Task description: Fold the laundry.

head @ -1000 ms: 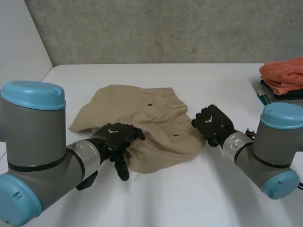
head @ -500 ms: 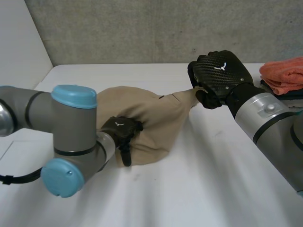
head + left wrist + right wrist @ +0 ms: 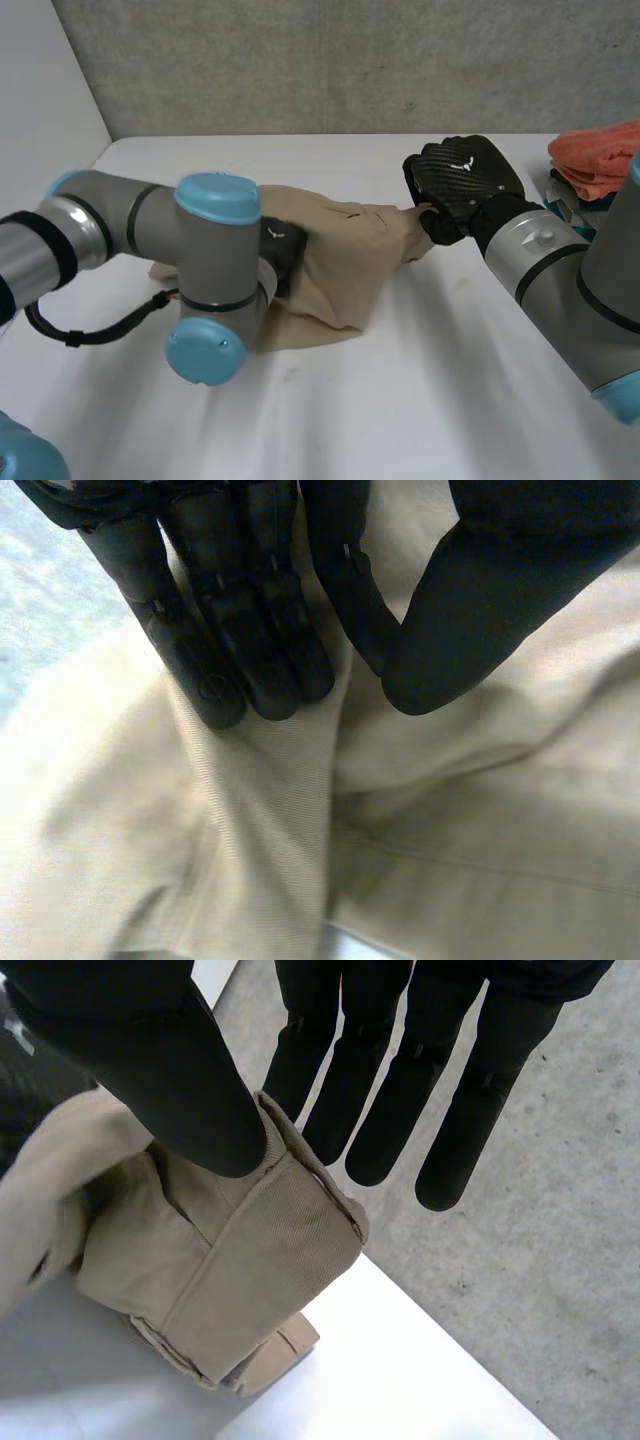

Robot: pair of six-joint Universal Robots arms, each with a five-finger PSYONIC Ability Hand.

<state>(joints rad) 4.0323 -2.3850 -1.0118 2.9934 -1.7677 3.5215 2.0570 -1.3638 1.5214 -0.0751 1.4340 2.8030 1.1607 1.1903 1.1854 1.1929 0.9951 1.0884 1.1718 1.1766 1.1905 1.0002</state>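
Observation:
Tan shorts (image 3: 340,260) lie bunched on the white table (image 3: 450,400), drawn up toward the right. My right hand (image 3: 465,180) is raised off the table and shut on the waistband corner. In the right wrist view the thumb (image 3: 150,1050) presses the folded waistband (image 3: 240,1260) against the fingers. My left hand (image 3: 283,250) rests on the middle of the shorts, mostly hidden behind its own arm. In the left wrist view its fingers (image 3: 240,630) and thumb pinch a ridge of the tan cloth (image 3: 450,820).
A pile of folded laundry topped by an orange towel (image 3: 600,160) sits at the table's right edge. My left arm's elbow (image 3: 215,290) stands over the left part of the shorts. Bare table lies in front and to the right.
The left arm has swung further over the shorts, and its hand has closed on the cloth. The right hand has risen well up, then come down a little, with the waistband still in it.

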